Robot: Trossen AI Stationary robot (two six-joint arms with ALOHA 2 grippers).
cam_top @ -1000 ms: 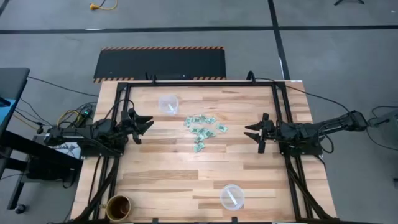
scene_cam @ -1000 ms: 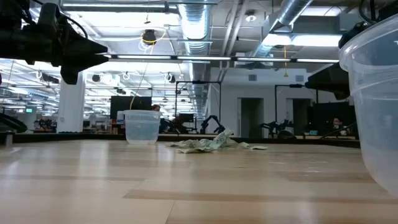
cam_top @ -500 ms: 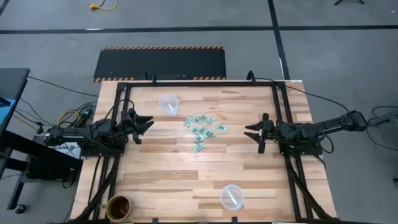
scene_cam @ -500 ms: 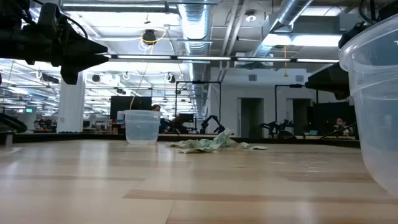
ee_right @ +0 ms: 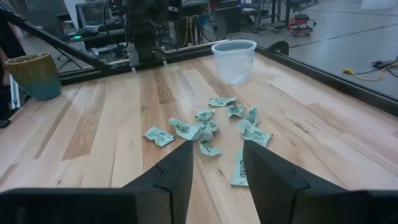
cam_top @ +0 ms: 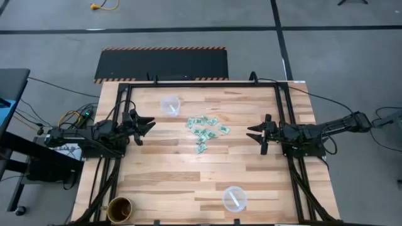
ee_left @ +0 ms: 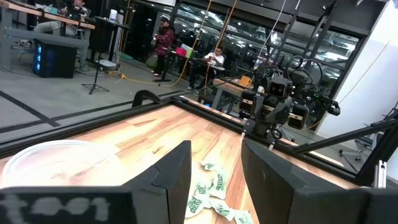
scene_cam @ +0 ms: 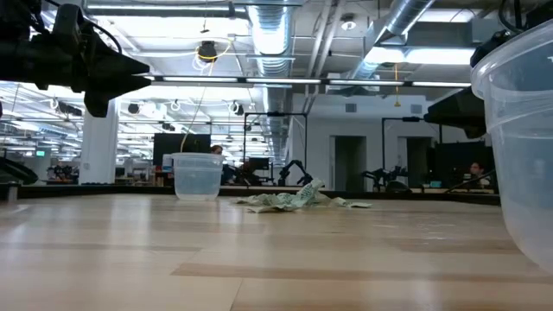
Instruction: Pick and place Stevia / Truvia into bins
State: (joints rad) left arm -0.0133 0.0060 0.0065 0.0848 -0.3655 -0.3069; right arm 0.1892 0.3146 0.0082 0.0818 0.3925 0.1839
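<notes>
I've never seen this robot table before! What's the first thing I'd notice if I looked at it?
Your eye would land on the heap of pale green sweetener packets lying in the middle of the wooden table. The left gripper and right gripper wait open on either side, pointing at the heap. One clear cup stands near the far edge, another clear cup near the front, and a brown cup sits in the front left corner.

The left arm reaches in from the left edge of the high view at mid height, its left gripper [cam_top: 146, 126] pointing toward the frame's centre with the fingers [ee_left: 176, 177] spread apart. The right arm mirrors it from the right edge, and the right gripper [cam_top: 254, 134] likewise has its fingers [ee_right: 178, 175] parted, holding nothing.
</notes>
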